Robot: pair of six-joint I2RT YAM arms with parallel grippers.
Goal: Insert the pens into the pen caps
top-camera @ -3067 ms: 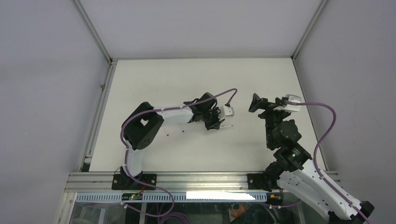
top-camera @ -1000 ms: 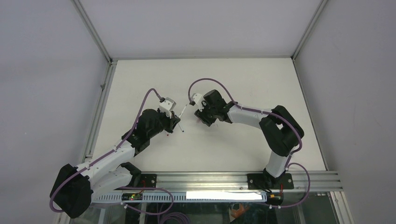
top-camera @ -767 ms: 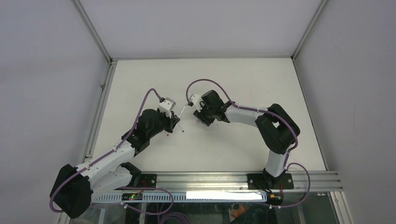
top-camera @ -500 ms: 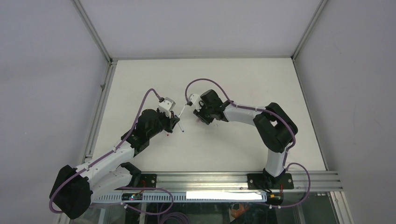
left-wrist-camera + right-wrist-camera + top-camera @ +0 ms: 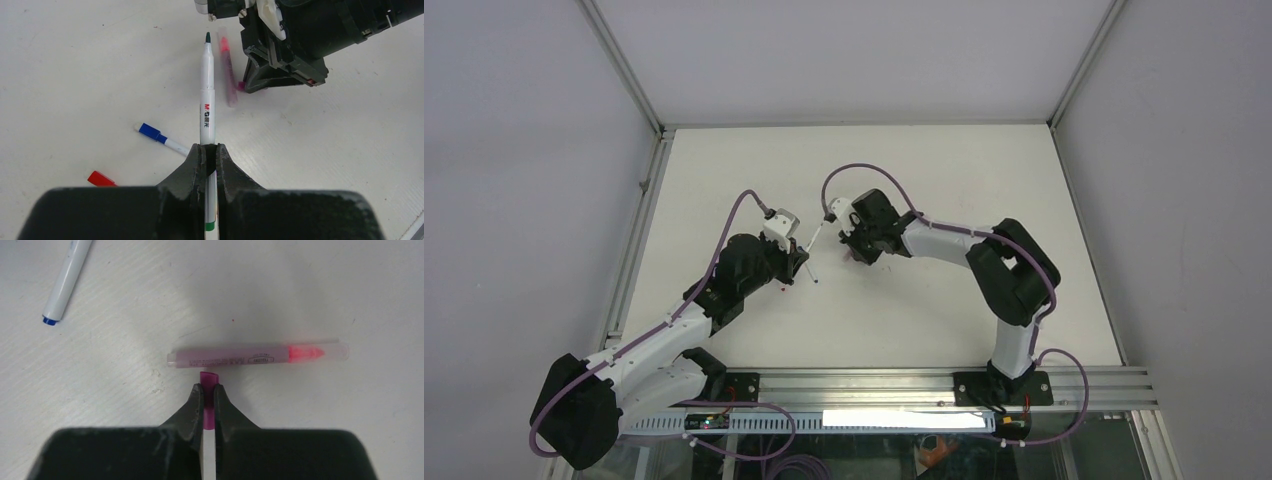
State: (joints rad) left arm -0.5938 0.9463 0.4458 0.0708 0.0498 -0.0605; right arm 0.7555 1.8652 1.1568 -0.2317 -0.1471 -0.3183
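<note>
While the left gripper [image 5: 210, 150] clamps the pen [image 5: 207, 100] and the right gripper [image 5: 205, 390] pinches the cap [image 5: 208, 376], misalignment could twist either loose.

right tool [image 5: 205, 390] reached centre, left tool [image 5: 210, 149] pulled back

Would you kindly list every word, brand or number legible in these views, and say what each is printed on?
"M&G", in red, followed by two small characters I cannot make out: on the white green-tipped pen clamped in the left gripper.
Unreadable: fine dark print along the translucent pink pen lying ahead of the right gripper, which pinches a small magenta cap; the print is too small to read.
No other text is visible.
</note>
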